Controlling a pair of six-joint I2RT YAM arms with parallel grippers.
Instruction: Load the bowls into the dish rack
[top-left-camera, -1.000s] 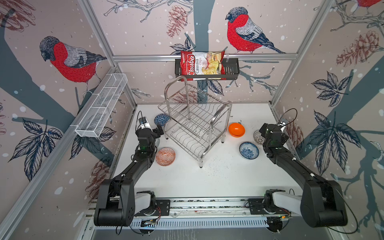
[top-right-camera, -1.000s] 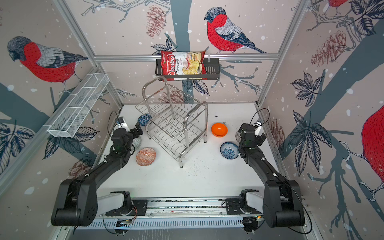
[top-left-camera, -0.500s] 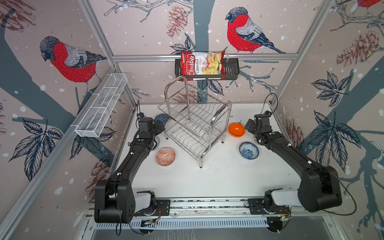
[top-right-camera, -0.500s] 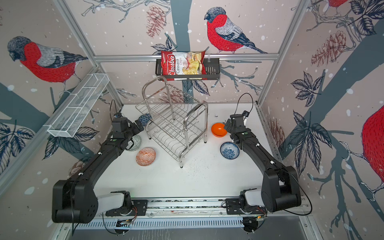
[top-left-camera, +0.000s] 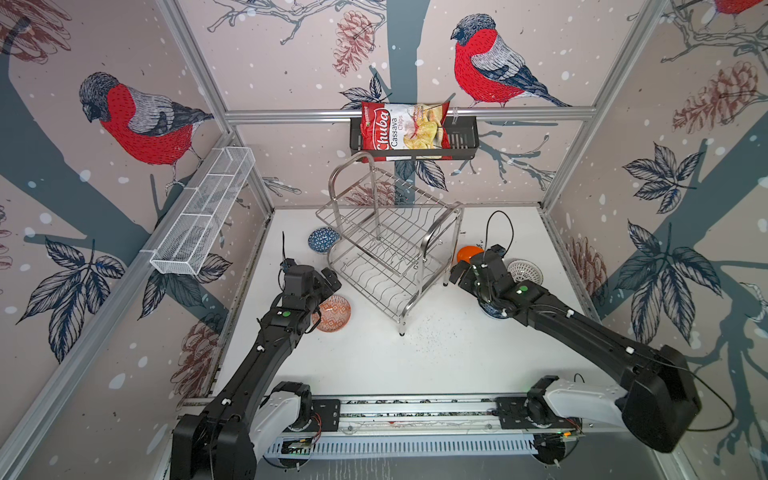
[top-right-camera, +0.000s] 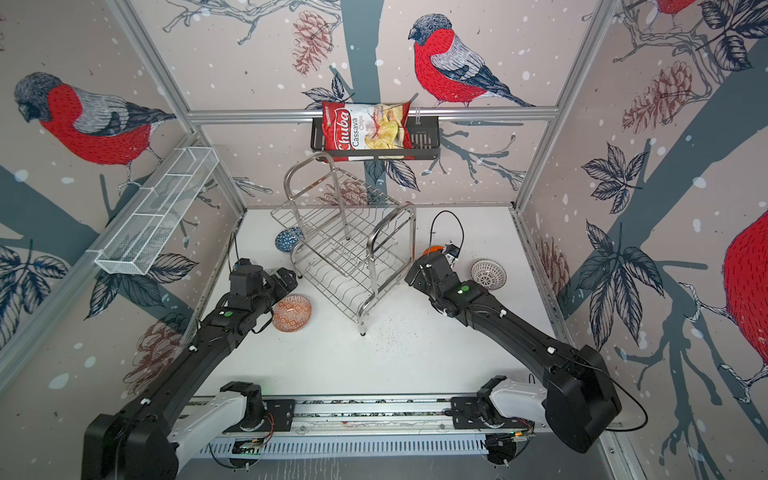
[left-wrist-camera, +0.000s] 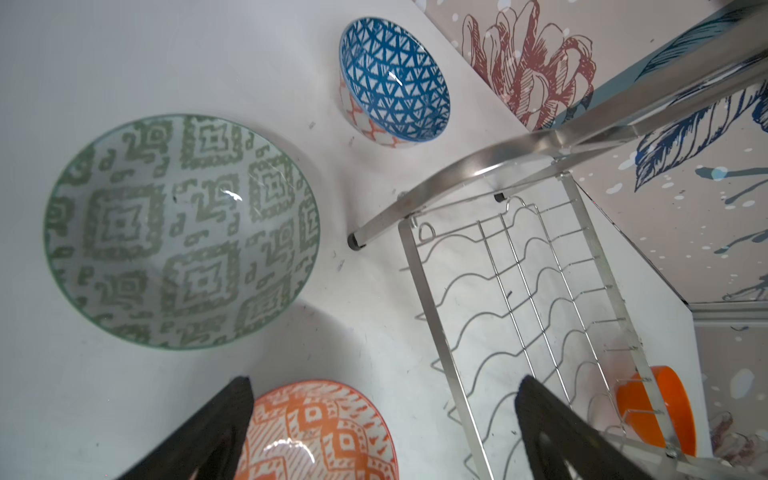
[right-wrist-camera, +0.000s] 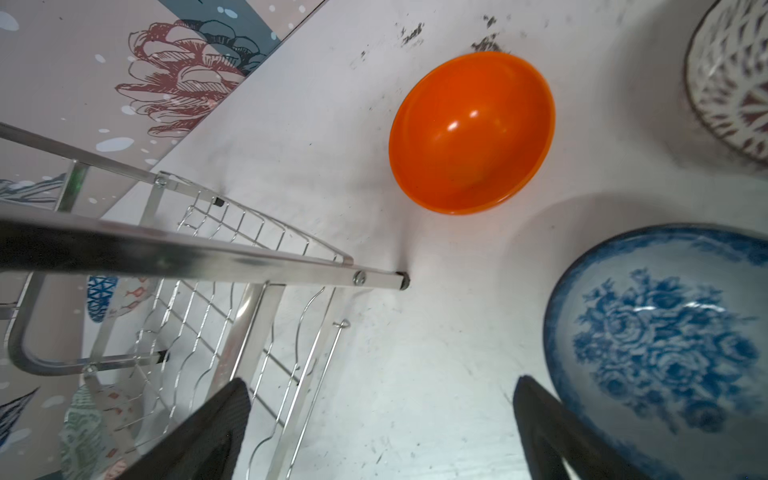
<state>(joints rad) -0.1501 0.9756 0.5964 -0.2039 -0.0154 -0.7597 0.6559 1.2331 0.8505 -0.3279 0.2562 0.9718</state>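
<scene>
The left gripper (left-wrist-camera: 384, 399) and right gripper (right-wrist-camera: 380, 395) are held apart, empty. Six bowls (left-wrist-camera: 183, 230) are left on the surface (top-left-camera: 374, 365), from the orange-red bowl (top-left-camera: 334, 313) nearest to the blue-triangle bowl (top-left-camera: 323, 240) toward the far edge. Nothing is loaded into the dish rack (top-left-camera: 390, 249), mid-surface.

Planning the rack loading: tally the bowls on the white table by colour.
Blue-patterned: 2, the triangle-patterned round bowl and the floral round bowl
Grey-green patterned round bowl: 1
Orange-red patterned round bowl: 1
Plain glossy orange round bowl: 1
White round bowl with dark pattern: 1
Total: 6
</scene>
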